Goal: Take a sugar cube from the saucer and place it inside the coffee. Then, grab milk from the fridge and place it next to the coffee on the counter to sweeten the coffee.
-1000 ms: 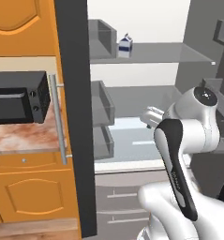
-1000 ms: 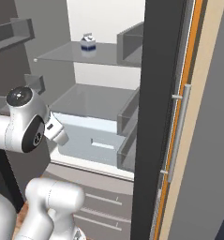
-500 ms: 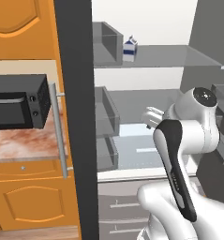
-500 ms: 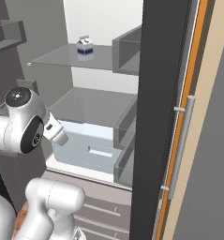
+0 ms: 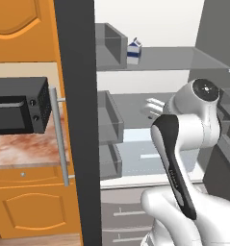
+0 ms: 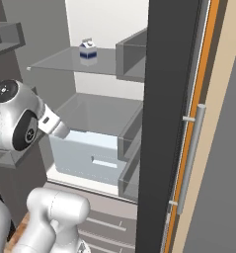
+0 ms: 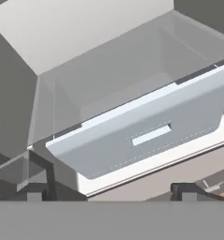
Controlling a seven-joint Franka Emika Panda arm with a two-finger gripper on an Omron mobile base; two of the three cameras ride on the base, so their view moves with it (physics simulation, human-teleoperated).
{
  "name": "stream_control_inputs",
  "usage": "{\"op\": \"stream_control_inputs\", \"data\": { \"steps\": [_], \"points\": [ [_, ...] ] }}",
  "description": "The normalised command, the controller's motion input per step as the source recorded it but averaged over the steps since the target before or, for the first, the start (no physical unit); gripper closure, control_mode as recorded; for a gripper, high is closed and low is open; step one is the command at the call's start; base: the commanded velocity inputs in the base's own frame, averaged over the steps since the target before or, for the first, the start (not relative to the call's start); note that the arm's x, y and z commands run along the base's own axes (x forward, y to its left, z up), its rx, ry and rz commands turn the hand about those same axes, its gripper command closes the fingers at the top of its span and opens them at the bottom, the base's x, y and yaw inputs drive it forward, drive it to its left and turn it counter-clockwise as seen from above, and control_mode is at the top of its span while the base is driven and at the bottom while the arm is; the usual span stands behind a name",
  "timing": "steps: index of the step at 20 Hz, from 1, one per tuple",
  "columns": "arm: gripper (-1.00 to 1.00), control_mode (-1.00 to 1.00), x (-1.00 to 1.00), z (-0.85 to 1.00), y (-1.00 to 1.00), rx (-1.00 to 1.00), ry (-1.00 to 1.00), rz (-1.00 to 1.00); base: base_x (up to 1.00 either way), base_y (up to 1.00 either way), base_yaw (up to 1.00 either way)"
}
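The milk (image 5: pixel 134 51) stands alone on the fridge's upper glass shelf (image 5: pixel 184 60).

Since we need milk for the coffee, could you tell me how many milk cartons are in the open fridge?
1. The milk carton stands on the top glass shelf; the closed drawer below might hide more.

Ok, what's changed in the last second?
The base has rolled slightly, shifting the whole view; no thing itself moved and nothing was grasped. The milk stays on the top shelf of the fridge; the gripper stays open and empty, facing the drawer.
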Motion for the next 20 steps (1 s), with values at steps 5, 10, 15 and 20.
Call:
{"op": "stream_control_inputs", "data": {
  "steps": [5,10,15,20],
  "points": [
    [-1.0,-1.0,0.08,0.8,0.0,-0.1,-0.04,0.0,0.0,0.0,0.0],
    [-1.0,-1.0,0.03,0.46,0.0,-0.02,-0.01,0.0,0.0,0.0,0.0],
    [-1.0,-1.0,0.02,0.38,0.0,0.0,0.0,0.0,0.0,0.0,0.0],
    [-1.0,-1.0,0.01,0.4,0.0,0.0,0.0,0.02,0.0,0.0,0.0]
  ]
}}
